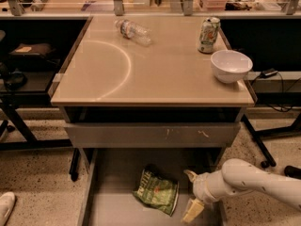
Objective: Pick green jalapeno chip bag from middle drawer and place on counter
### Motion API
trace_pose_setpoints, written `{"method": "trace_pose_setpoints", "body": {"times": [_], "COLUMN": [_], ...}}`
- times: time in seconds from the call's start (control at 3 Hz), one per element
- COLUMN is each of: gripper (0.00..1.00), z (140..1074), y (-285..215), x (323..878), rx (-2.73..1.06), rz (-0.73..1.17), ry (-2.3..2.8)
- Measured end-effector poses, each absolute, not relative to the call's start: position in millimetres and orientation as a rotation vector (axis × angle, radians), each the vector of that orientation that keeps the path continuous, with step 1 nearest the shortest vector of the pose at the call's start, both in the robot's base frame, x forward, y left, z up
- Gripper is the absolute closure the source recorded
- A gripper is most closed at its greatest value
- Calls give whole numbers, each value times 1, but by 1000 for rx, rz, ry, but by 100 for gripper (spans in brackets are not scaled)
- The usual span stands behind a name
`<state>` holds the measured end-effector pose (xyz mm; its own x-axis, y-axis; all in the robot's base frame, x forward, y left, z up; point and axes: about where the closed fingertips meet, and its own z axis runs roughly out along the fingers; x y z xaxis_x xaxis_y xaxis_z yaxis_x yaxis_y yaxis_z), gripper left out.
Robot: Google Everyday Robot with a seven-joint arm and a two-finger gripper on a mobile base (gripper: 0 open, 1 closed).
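Below the front edge of the large glossy beige rectangular counter [155, 74], the wide shallow grey metal middle drawer [115, 206] stands pulled out, and its flat floor shows. Directly under the counter's edge and above that drawer sits a closed grey drawer front with white scuff marks [153, 134]. The small wrinkly green foil jalapeno chip bag [157, 192] lies flat on the drawer floor, below the middle of the counter's front edge and a little toward its right side. The robot's white two-finger gripper [187, 195] is inside the drawer too, below the counter's right front part and just beside the bag; its two pale fingers [194, 210] are spread wide apart toward the bag and grasp nothing. Its thick white arm [256, 180] reaches in from beyond the counter's right front corner. On the counter's far left part a clear plastic water bottle [134, 31] lies on its side; at the far right stands a green-and-white soda can [209, 34], and a round white bowl [231, 66] rests near the right edge
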<state>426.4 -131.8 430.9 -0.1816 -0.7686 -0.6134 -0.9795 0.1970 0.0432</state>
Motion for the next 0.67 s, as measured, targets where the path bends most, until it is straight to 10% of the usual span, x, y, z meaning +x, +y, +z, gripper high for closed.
{"method": "trace_pose_setpoints", "body": {"times": [0.67], "gripper": [0], "z": [384], "y": [-80], "x": [452], "rx": [-1478], "rz": [686], "ry": [1875]}}
